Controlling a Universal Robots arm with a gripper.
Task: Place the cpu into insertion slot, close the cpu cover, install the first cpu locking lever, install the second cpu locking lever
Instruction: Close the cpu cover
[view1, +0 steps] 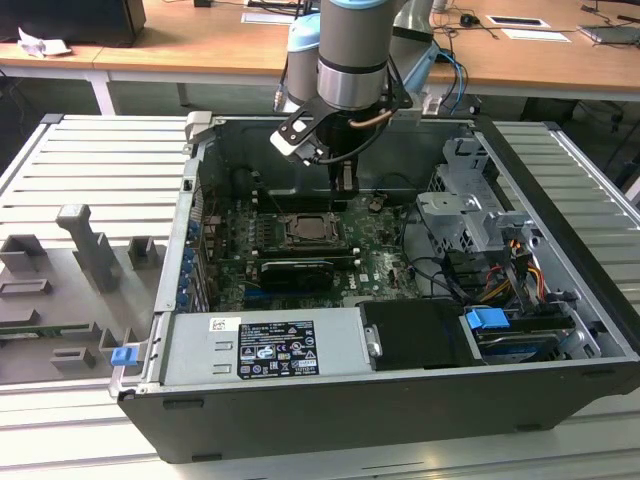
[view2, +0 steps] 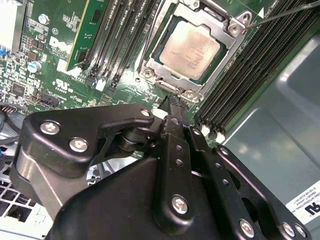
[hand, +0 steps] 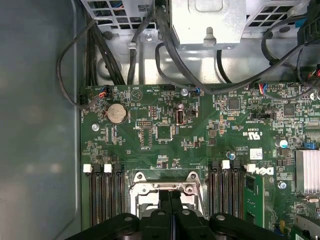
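Cpu: the cpu (view2: 190, 50) lies flat in the slot (hand: 137, 189) on the green board (hand: 165, 135), silver top facing up.
Cover: the cover (view2: 227, 57) is down over the cpu, its grey frame around the chip's edges and the chip showing through the cut-out.
Lever: a thin metal lever (view2: 285, 13) runs out from one corner of the cover, over the memory slots (view2: 120, 40) on that side.
Cpu to hand: in the exterior view the hand (view1: 343, 185) hangs inside the open case (view1: 400, 410), over the board and just past the slot's far edge. In both wrist views the fingertips sit at the rim of the slot, beside the cpu and not over it.
Hand: the hand (view2: 172, 103) has its two fingers (hand: 165, 210) pressed together with only a hairline seam between them, and nothing is held. Whether the tips touch the cover's edge cannot be told.
Setting: the case sits on a ribbed grey counter (view1: 90, 160).
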